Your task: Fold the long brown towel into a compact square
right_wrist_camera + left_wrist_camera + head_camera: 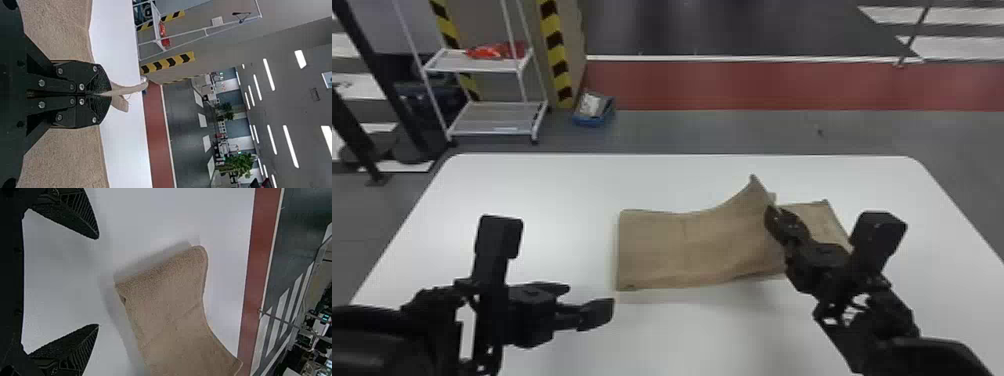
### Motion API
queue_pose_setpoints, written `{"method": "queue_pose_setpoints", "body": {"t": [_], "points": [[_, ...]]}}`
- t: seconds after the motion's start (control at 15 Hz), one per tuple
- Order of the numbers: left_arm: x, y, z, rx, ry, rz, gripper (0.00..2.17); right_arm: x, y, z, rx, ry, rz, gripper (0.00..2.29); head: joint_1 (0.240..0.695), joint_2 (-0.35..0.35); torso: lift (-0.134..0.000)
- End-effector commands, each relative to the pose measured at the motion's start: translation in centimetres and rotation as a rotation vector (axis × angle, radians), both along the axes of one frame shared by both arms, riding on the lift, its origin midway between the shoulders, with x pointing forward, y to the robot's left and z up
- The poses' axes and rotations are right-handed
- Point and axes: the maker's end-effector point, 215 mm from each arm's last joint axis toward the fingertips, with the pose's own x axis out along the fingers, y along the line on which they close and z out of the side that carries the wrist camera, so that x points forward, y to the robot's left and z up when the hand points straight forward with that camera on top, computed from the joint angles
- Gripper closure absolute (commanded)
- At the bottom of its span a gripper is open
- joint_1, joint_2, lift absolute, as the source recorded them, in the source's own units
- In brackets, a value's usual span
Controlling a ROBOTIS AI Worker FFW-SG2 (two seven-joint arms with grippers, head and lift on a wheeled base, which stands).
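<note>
Right gripper (774,212): pinched on the brown towel, tips together with cloth between them. It sat at about 2 o'clock from the table's middle, its arm coming in from 5 o'clock. In the right wrist view the two fingers (96,78) met flat on a thin ridge of cloth, and more cloth showed on both sides of them.

Left gripper (589,302): wide, nothing held. It was at about 8 o'clock from the table's middle, just off the towel's near corner at the 8 o'clock side. In the left wrist view its fingers (82,219) stood well apart with bare tabletop between the tips.

Brown towel (677,250): near the middle of the white table (532,185), running from 9 to 3 o'clock. The 9 o'clock end was flat with a straight edge. Toward 2 o'clock the upper cloth rose to a peaked corner beside the right gripper's tips, and another part of the towel lay behind and past it at 3 o'clock.

Farther out: white cart (497,117) at 10 to 11 o'clock, red item (494,51) on its upper shelf; black-and-yellow striped post (557,55) and blue bin (589,121) at 11; red floor strip (757,85) from 12 to 1.
</note>
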Motion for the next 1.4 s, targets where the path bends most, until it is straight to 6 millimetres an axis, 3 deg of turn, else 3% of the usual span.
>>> {"method": "queue_pose_setpoints", "body": {"t": [0.0, 0.13, 0.2, 0.4, 0.47, 0.73, 0.87, 1.07, 1.13, 1.2, 1.27, 1.33], "points": [[-0.4, 0.0, 0.0, -0.001, 0.001, -0.001, 0.08, -0.5, -4.0, 2.2, 0.031, -0.009, -0.057, 1.30, 0.695, -0.012, -0.123], [-0.7, 0.3, -0.2, 0.001, 0.006, 0.005, 0.08, -0.8, -8.1, 2.3, 0.047, 0.003, -0.122, 1.30, 0.695, -0.055, -0.123], [-0.8, 0.2, -0.3, 0.000, 0.006, 0.004, 0.08, -0.5, -8.8, 1.6, 0.055, 0.025, -0.132, 1.30, 0.695, -0.076, -0.123], [-1.1, -0.5, -0.3, -0.007, 0.003, -0.003, 0.08, 0.9, -7.7, -2.5, 0.076, 0.109, -0.093, 1.30, 0.695, -0.119, -0.123], [-1.2, -0.6, -0.3, -0.008, 0.005, -0.005, 0.08, 1.5, -7.6, -2.6, 0.098, 0.113, -0.079, 1.30, 0.695, -0.118, -0.123], [-1.4, -0.7, -0.2, -0.004, 0.000, -0.006, 0.08, 1.9, -8.1, -1.1, 0.173, 0.100, -0.051, 1.30, 0.695, -0.117, -0.123], [-1.5, -0.7, -0.1, -0.002, -0.001, -0.006, 0.08, 1.3, -9.1, 1.1, 0.199, 0.066, -0.056, 1.30, 0.695, -0.123, -0.123], [-1.8, -0.9, 0.1, -0.001, -0.005, -0.013, 0.08, 1.8, -12.2, 3.0, 0.186, 0.043, -0.079, 1.30, 0.695, -0.139, -0.123], [-1.8, -1.0, 0.0, -0.001, -0.003, -0.014, 0.08, 2.2, -12.8, 2.9, 0.171, 0.049, -0.079, 1.30, 0.695, -0.149, -0.123], [-2.0, -1.1, -0.1, -0.002, 0.000, -0.014, 0.08, 2.4, -13.3, 1.4, 0.175, 0.076, -0.084, 1.30, 0.695, -0.158, -0.123], [-2.2, -1.2, -0.3, -0.003, 0.004, -0.017, 0.08, 2.5, -13.2, -0.7, 0.184, 0.130, -0.071, 1.14, 0.695, -0.168, -0.123], [-2.3, -1.2, -0.4, -0.001, 0.007, -0.019, 0.08, 2.4, -13.6, -3.1, 0.194, 0.181, -0.082, 0.33, 0.695, -0.181, -0.123]]}}
